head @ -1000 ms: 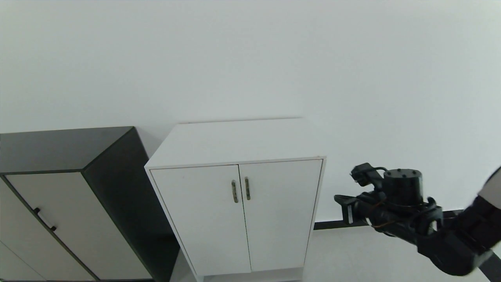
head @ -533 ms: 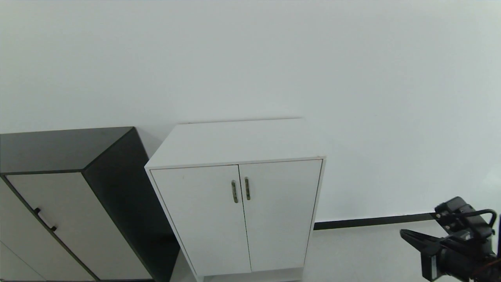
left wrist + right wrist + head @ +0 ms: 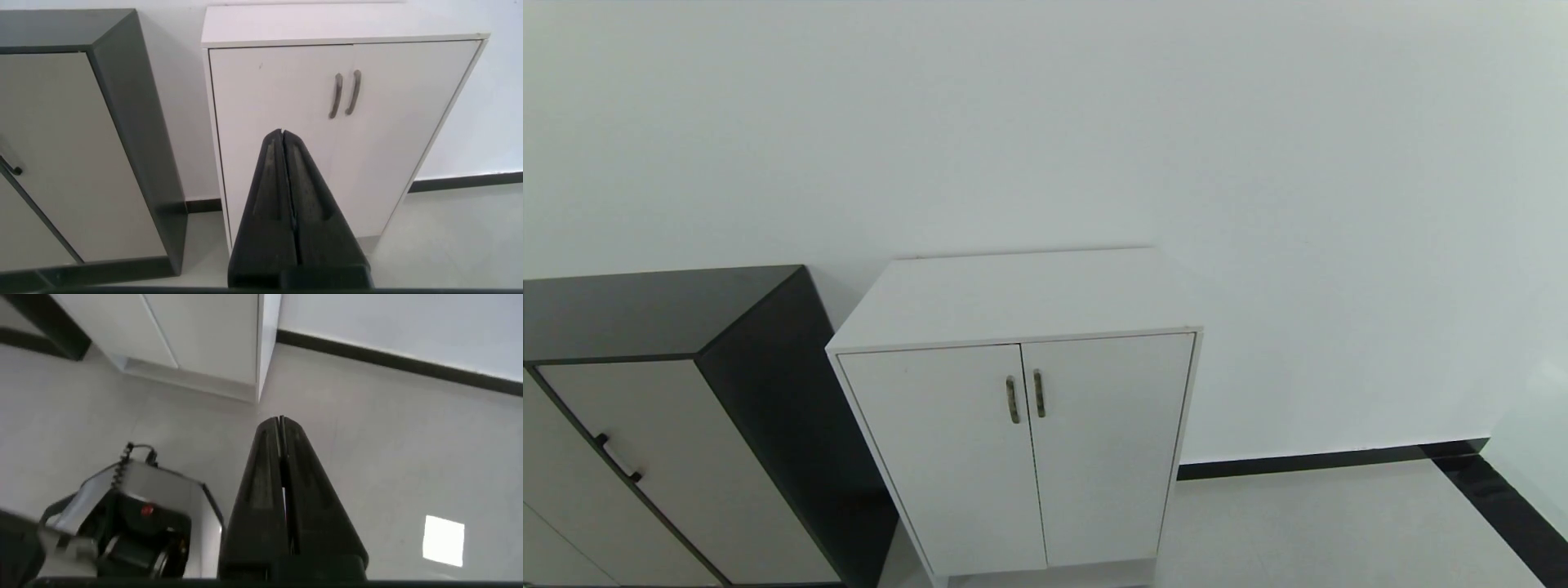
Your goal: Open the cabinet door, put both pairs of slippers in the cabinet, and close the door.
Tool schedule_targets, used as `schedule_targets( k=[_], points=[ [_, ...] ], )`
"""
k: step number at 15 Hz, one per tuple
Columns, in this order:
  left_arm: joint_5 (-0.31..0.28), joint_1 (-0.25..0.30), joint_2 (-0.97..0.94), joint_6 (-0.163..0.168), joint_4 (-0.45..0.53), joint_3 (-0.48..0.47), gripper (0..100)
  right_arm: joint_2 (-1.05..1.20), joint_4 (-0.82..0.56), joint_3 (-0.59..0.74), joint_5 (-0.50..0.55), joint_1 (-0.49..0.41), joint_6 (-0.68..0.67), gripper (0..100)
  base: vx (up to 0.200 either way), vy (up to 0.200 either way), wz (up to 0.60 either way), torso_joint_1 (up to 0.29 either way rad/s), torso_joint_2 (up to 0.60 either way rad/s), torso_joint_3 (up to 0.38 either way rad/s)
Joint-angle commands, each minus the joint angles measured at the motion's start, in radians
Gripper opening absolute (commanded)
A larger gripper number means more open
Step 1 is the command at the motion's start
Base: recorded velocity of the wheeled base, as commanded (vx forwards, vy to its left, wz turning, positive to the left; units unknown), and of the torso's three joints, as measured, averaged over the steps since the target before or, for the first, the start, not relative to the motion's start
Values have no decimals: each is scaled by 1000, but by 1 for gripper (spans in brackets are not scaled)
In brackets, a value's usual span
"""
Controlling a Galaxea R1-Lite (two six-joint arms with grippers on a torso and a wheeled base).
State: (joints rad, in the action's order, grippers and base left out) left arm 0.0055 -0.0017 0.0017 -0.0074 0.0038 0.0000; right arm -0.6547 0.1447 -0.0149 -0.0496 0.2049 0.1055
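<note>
The white cabinet [image 3: 1021, 408] stands against the wall with both doors shut; two slim handles [image 3: 1025, 396] meet at the centre seam. In the left wrist view the same cabinet [image 3: 343, 122] faces me, and my left gripper [image 3: 283, 135] is held in front of its left door, some way off, fingers pressed together with nothing between them. My right gripper [image 3: 280, 423] is shut too and points down at the bare floor [image 3: 392, 441] near the cabinet's lower corner [image 3: 260, 371].
A black cabinet [image 3: 645, 392] with light doors stands directly left of the white one. A black skirting strip [image 3: 1323, 461] runs along the wall. Open floor [image 3: 1339, 531] lies to the right of the white cabinet.
My right arm, at the lower right of the head view a second ago, has moved aside and out of that view. The cabinet doors stay shut.
</note>
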Motion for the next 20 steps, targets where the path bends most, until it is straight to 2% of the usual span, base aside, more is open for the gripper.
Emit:
schedule_targets(
  k=[1, 5, 8, 10, 20],
  points=[
    [1, 0, 0, 0, 1, 0, 0, 319, -158, -16, -9, -7, -9, 0, 0, 0, 0, 0, 0, 0],
    [-1, 0, 0, 0, 1, 0, 0, 420, -148, 15, 23, -28, -60, 0, 0, 0, 0, 0, 0, 0],
    [1, 0, 0, 0, 1, 0, 0, 558, -148, 15, 43, -145, -61, 0, 0, 0, 0, 0, 0, 0],
    [-1, 0, 0, 0, 1, 0, 0, 610, -148, 15, 43, -191, -64, 0, 0, 0, 0, 0, 0, 0],
    [1, 0, 0, 1, -1, 0, 0, 655, -146, 15, 39, -202, -104, 0, 0, 0, 0, 0, 0, 0]
  ],
)
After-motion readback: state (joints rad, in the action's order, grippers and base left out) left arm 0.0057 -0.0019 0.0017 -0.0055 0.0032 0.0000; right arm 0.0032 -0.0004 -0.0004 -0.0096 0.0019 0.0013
